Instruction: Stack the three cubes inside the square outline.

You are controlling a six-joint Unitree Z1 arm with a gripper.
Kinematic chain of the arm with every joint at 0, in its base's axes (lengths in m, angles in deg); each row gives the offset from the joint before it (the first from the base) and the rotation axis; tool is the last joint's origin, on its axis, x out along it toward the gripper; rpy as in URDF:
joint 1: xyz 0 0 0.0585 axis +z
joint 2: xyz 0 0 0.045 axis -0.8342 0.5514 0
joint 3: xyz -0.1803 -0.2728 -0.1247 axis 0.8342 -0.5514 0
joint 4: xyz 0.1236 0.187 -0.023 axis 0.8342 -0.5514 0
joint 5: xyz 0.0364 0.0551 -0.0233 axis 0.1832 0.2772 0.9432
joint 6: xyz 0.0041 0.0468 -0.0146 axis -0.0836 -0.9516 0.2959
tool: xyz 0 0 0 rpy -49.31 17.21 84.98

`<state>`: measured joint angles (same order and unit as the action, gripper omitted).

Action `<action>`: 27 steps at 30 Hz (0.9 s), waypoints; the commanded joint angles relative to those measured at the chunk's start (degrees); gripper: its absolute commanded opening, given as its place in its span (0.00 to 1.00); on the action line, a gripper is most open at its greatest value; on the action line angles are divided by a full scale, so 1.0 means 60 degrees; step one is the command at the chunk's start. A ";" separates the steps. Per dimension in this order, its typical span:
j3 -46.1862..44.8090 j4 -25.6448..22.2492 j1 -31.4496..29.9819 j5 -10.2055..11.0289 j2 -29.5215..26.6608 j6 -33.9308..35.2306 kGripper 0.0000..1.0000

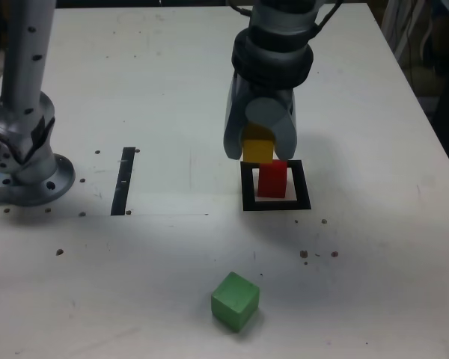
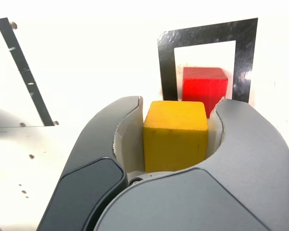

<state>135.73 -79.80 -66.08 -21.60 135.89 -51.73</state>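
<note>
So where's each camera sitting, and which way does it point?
Exterior view: off the arm, looking down across the table; shows the arm's base and gripper.
Wrist view: on the wrist, looking past the gripper's jaws to the tabletop; only the gripper shows.
Both share the yellow cube, red cube, square outline and black strip.

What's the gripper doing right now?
Gripper: closed on the yellow cube, held between its fingers.
</note>
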 commanded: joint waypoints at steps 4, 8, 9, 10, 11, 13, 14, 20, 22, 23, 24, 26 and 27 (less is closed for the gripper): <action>-0.0037 0.0295 0.0053 -0.0072 0.0228 0.0136 0.17; -0.0038 0.0458 0.0053 -0.0115 0.0326 0.0146 0.18; -0.0044 0.0497 0.0057 -0.0121 0.0346 0.0145 0.18; -0.0050 0.0532 0.0068 -0.0122 0.0371 0.0140 0.18; -0.0064 0.0567 0.0086 -0.0122 0.0397 0.0130 0.18; -0.0132 0.0658 0.0145 -0.0127 0.0439 0.0097 0.18; -0.0177 0.0708 0.0178 -0.0131 0.0453 0.0076 0.18; -0.0366 0.0960 0.0286 -0.0198 0.0515 -0.0001 0.18; -0.0368 0.0981 0.0287 -0.0209 0.0555 -0.0003 0.19; -0.0366 0.0985 0.0288 -0.0211 0.0573 -0.0004 0.20; -0.0362 0.0987 0.0290 -0.0211 0.0587 -0.0008 0.21; -0.0349 0.0986 0.0296 -0.0206 0.0603 -0.0023 0.23; -0.0341 0.0986 0.0298 -0.0202 0.0603 -0.0033 0.25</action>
<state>133.60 -73.98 -64.43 -22.77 139.14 -51.77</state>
